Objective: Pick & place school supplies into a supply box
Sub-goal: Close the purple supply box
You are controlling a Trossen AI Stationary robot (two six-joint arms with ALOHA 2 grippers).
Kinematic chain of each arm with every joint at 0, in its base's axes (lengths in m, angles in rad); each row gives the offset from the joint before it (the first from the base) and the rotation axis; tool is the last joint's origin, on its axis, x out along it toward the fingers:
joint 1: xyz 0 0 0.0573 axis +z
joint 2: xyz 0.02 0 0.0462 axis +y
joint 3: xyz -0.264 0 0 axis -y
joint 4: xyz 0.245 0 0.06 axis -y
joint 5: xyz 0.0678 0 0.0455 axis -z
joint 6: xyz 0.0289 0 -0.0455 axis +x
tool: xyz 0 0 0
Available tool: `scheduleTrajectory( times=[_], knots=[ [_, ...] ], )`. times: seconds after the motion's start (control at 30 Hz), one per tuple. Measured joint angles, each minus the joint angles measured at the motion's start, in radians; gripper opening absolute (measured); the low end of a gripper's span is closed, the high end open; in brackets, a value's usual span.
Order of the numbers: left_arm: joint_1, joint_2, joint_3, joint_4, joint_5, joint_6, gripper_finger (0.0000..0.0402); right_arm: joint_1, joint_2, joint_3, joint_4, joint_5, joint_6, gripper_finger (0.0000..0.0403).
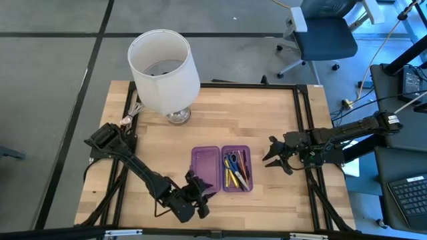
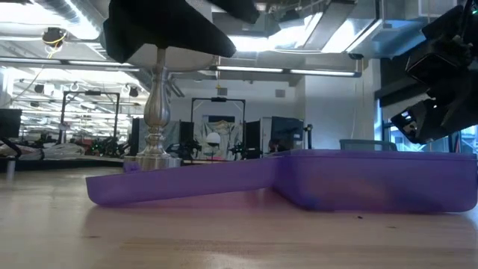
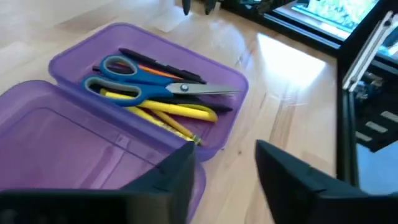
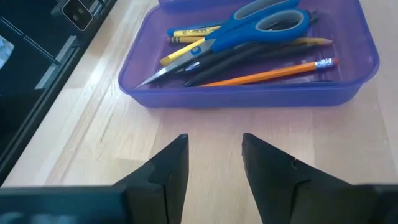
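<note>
The purple supply box [image 1: 221, 169] lies open flat on the table. Its tray half [image 3: 149, 68] holds the blue-handled scissors [image 4: 249, 28], an orange pencil [image 4: 267, 73], black pens and yellow pens [image 3: 168, 109]. The bare lid half [image 1: 205, 167] lies on the tray's left. My left gripper [image 3: 227, 171] is open well above the lid's near corner, and one finger [image 3: 177, 174] shows in front of the lid's rim. My right gripper [image 4: 214, 165] is open over bare table on the tray's right, pointing at it. My left gripper hovers with one finger [image 3: 177, 174] high above the near corner of the lid [image 3: 200, 177]. It does not touch the lid. The other finger is over bare table.
A white-shaded lamp [image 1: 163, 70] on a silver base [image 2: 153, 134] stands at the table's far left. Black frame rails [image 1: 308, 133] run along the table's sides. An office chair [image 1: 320, 33] sits beyond the far edge. Bare wood lies near and left of the box.
</note>
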Motion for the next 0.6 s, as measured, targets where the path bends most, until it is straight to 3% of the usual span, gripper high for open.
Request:
scheduleTrajectory(
  times=[0.13,0.27,0.6],
  knots=[
    [0.002,0.000,0.000,0.045,0.091,0.045,0.0229,0.000,0.000,0.000,0.000,0.000,-0.004,0.0154],
    [0.015,0.000,0.000,0.106,0.200,0.163,0.0273,0.000,0.000,0.000,0.000,0.000,-0.028,0.0154],
    [0.043,-0.001,-0.001,0.153,0.219,0.210,0.0281,-0.001,0.000,0.000,0.002,0.053,-0.074,0.0154]
  ],
)
